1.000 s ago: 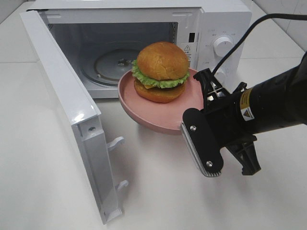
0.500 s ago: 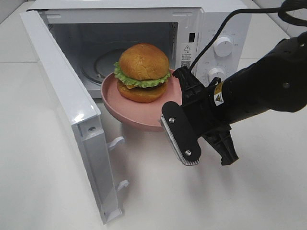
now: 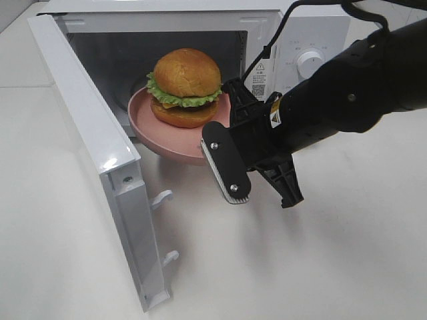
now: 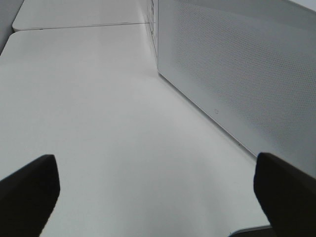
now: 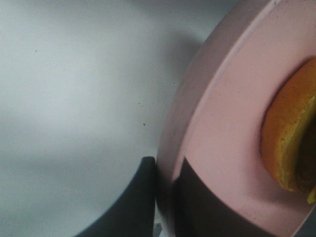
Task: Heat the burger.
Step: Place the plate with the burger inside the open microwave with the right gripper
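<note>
White worktop (image 3: 67,227) carries the microwave (image 3: 313,40), its door (image 3: 87,133) swung wide at left. The left end effector (image 4: 158,197) hangs spread apart and empty. The burger (image 3: 185,87) sits on its pink plate (image 3: 170,143) at the cavity mouth, with the right end effector (image 3: 220,137) clamped on the rim. Setting it down, closing the door and starting the heat look undone.

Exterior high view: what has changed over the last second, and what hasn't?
The right pincer, shut on the pink plate at its rim throughout, has carried the plate and the burger leftward and back toward the open microwave; the plate's far edge now reaches the cavity mouth. Nothing was taken hold of or let go. The microwave and its open door have not moved.
</note>
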`<state>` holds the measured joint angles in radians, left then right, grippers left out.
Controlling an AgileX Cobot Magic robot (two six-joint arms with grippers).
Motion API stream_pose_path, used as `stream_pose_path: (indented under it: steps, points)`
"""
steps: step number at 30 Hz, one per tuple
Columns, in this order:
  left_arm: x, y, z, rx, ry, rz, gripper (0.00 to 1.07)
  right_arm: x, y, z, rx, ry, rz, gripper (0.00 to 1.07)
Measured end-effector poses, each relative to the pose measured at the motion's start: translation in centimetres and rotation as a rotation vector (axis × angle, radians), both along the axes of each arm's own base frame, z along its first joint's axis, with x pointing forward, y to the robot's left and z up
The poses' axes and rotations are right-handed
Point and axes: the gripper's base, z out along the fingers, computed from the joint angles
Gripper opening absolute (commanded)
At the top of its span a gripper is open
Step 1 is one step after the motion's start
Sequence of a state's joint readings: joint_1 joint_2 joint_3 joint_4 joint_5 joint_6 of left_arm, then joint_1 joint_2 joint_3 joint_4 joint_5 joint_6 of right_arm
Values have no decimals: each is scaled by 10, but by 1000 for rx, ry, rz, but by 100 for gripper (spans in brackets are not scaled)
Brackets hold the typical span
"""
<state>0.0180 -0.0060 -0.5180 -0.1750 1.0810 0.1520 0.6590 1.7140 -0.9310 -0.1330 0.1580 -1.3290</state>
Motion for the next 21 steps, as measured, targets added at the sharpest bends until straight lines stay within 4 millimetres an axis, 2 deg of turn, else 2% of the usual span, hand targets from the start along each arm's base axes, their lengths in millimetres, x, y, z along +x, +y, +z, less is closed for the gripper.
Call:
stream_pose_path:
  steps: [6, 17, 21]
  points:
    - [0, 0, 0, 1, 0, 1, 100, 19, 13, 1, 13, -16, -4, 0]
    - [0, 0, 0, 1, 0, 1, 100, 56, 21, -5, -1, 1, -54, 0]
    - [0, 0, 0, 1, 0, 1, 100, 64, 25, -4, 3, 8, -69, 0]
